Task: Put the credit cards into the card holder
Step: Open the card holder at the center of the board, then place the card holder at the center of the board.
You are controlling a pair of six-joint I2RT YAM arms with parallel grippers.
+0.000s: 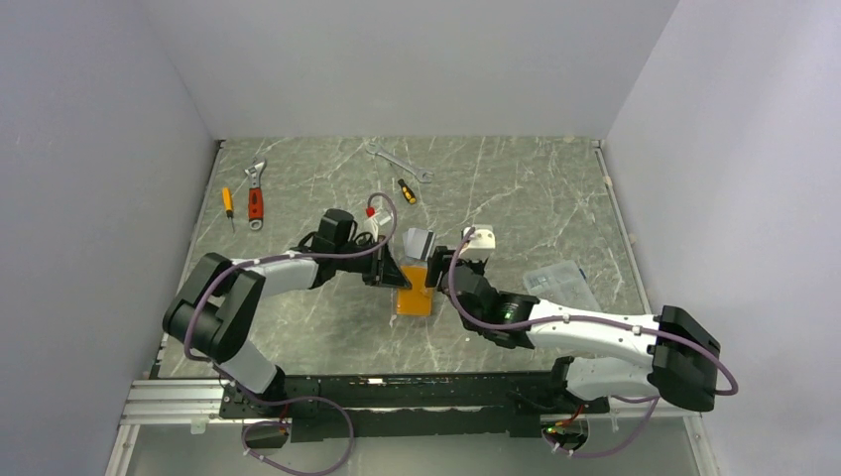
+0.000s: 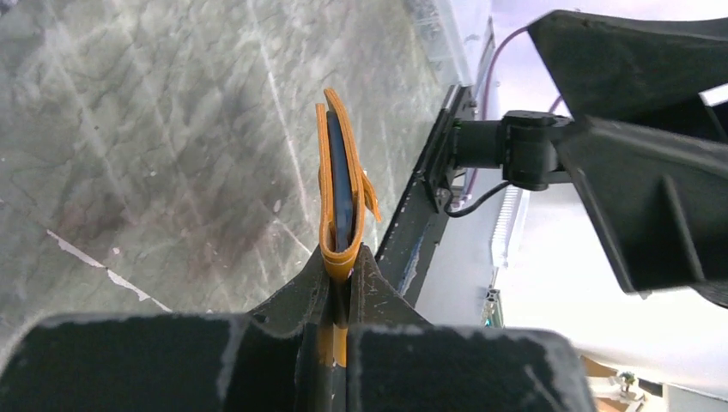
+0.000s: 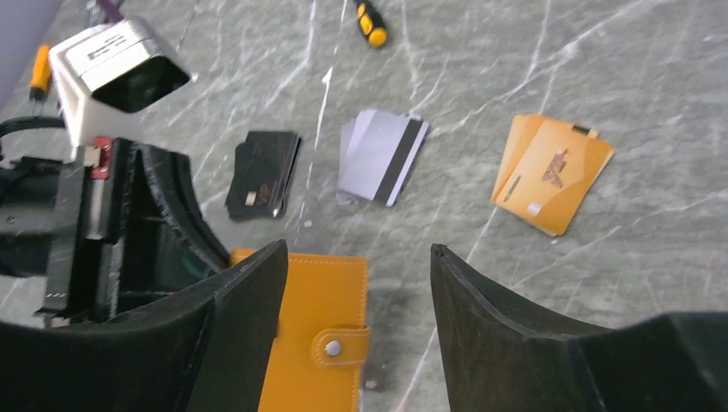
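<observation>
Nearest: holder (image 3: 313, 326), orange, snap tab showing, pinched by its left edge in left gripper (image 2: 341, 266), clamped tight; covers barely parted, dark lining between. Just to its right: right gripper (image 3: 358, 253), jaws apart, nothing held. Just beyond, flat on table (image 3: 601, 69), three small fanned stacks, left to right: black cards (image 3: 262, 172), silver cards (image 3: 382, 154) with black stripe, orange cards (image 3: 554, 172); all apart from holder. Farther: screwdriver (image 3: 371, 21). Step judged: fetch one card. Advice: reach to silver stack, pinch top card alone by an overhanging edge, lift level; meanwhile keep holder steady and spread wider for insertion.
</observation>
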